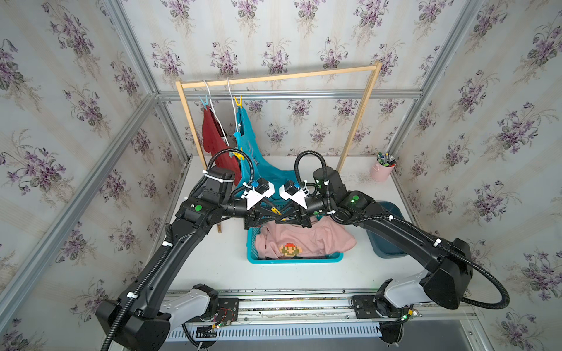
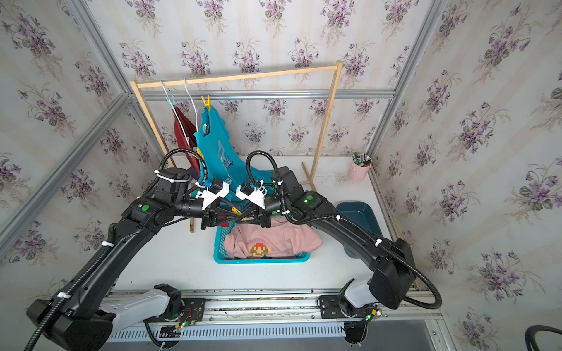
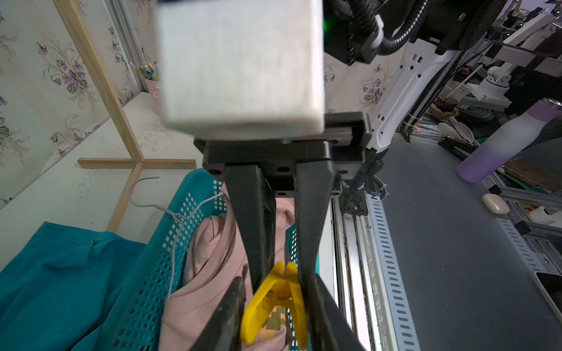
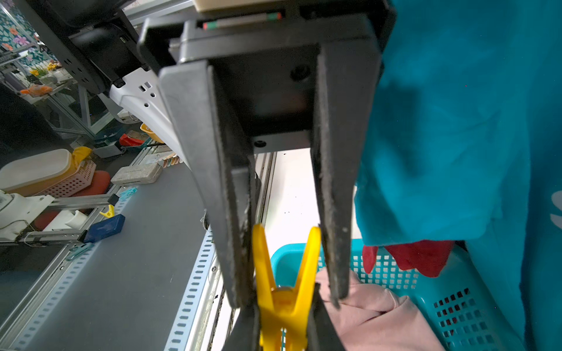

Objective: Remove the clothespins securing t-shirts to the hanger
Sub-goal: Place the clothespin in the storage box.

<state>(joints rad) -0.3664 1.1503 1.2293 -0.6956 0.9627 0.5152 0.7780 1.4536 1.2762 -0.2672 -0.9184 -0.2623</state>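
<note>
Bright yellow clothespin (image 4: 284,307), V handles pinched by right end effector (image 4: 289,294); left end effector (image 3: 284,273) straddles its tip, can't tell if gripping. Turquoise basket (image 1: 292,260) holds the pink tee (image 1: 313,237).

No lettering can be read; the white print on the turquoise t-shirt (image 2: 213,135) is too blurred.
</note>
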